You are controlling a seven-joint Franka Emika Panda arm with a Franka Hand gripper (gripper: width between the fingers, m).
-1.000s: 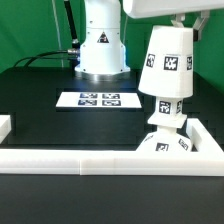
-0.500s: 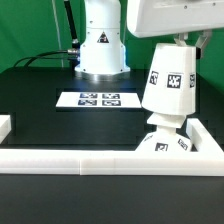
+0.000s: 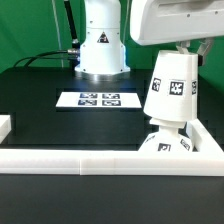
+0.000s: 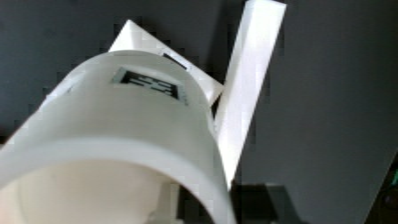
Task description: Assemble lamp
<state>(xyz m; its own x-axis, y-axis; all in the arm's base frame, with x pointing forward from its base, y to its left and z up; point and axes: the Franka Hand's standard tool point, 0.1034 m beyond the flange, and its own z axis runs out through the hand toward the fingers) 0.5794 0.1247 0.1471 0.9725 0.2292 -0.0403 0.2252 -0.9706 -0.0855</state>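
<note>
My gripper (image 3: 184, 47) is shut on the rim wall of the white cone shade (image 3: 170, 90) and holds it upright, wide end down, over the ball-shaped bulb (image 3: 163, 126). The bulb stands on the square base (image 3: 165, 146) at the exterior view's right. The shade's lower rim is near the bottom of the bulb; I cannot tell if they touch. In the wrist view the shade (image 4: 116, 130) fills most of the picture, a corner of the base (image 4: 151, 42) shows beyond it, and my gripper (image 4: 221, 206) has one dark finger (image 4: 260, 206) outside the wall.
The long white border rail (image 3: 90, 160) runs along the front and bends up the right side (image 3: 206, 135), close to the base. The marker board (image 3: 98, 99) lies mid-table. The arm's white pedestal (image 3: 100, 45) stands behind it. The rail also shows in the wrist view (image 4: 251, 80).
My gripper has come down with the shade, so its lower rim now reaches the lower part of the bulb. The bulb and base have not moved.
</note>
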